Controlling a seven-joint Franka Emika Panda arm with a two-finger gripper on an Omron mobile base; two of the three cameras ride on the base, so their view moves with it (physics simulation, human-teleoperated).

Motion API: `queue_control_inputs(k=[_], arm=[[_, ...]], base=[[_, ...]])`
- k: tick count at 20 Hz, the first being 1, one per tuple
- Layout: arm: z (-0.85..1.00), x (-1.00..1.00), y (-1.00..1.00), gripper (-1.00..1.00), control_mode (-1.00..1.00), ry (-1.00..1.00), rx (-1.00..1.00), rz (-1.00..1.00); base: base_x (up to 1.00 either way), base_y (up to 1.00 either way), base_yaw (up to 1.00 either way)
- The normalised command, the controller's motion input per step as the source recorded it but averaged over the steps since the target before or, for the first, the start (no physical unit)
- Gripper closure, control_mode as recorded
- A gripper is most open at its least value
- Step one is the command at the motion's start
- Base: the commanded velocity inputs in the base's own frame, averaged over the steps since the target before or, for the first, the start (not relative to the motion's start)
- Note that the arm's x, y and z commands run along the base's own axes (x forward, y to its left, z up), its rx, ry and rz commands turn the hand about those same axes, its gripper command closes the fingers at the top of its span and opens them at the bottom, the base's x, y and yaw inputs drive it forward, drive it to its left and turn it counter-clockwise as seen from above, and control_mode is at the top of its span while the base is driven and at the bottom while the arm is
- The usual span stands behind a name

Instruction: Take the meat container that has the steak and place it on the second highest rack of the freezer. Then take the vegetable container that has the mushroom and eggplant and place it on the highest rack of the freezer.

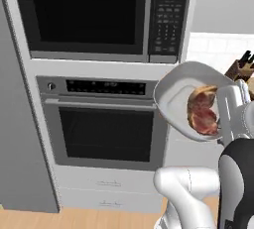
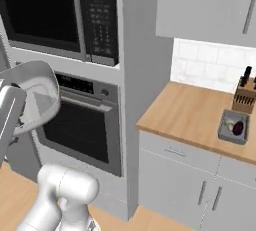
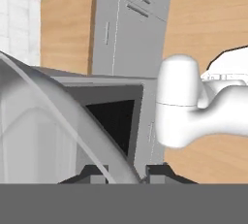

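Light grey meat container [image 1: 176, 94] (tilted steeply), marbled steak [image 1: 202, 110] inside

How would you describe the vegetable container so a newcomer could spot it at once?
Look at the wooden counter right of the oven. Near its right end, before the knife block, sits the vegetable container: a dark grey rectangular tray with a pale mushroom and a dark eggplant.

Wooden counter [image 2: 185, 110]: vegetable container [image 2: 233, 127] beside knife block [image 2: 245, 95], near front edge.
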Motion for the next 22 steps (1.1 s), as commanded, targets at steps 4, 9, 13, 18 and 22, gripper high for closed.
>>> queue_control_inputs(k=[4, 9, 13, 18, 22], arm=[[0.0, 0.0, 0.0, 1.0, 1.0, 0.0, 0.0, 0.0], [0.0, 0.0, 0.0, 1.0, 1.0, 0.0, 0.0, 0.0], [0.0, 0.0, 0.0, 1.0, 1.0, 0.0, 0.0, 0.0], [0.0, 0.0, 0.0, 1.0, 1.0, 0.0, 0.0, 0.0], [0.0, 0.0, 0.0, 1.0, 1.0, 0.0, 0.0, 0.0]], base=[[-0.29, 1.0, 0.42], [-0.15, 1.0, 0.4], [0.23, 1.0, 0.29], [0.67, 1.0, 0.12], [0.67, 1.0, 0.0]])
